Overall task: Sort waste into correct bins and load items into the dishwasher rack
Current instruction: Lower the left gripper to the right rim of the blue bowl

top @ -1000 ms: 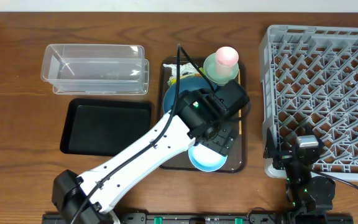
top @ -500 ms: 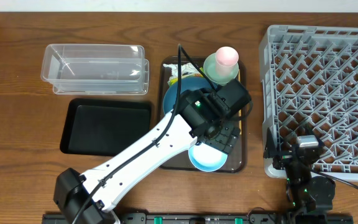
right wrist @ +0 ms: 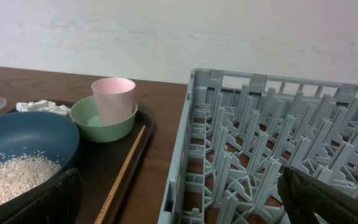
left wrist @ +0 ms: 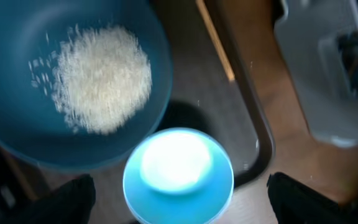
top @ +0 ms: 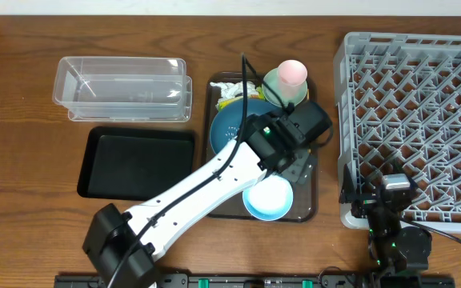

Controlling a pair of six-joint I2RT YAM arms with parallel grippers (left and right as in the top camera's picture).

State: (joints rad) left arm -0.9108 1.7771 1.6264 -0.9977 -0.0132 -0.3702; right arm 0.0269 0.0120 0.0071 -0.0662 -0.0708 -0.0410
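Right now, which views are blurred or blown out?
Left wrist: soft all over, rice grains smeared, the white inside of the light-blue bowl glares out. Right wrist: crisp on the pink cup and dishwasher rack. Overhead: sharp, evenly lit.

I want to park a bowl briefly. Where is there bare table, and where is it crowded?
The table is bare left of the clear container and black tray. The strip between the brown serving tray and the rack is narrow. The serving tray itself is crowded.
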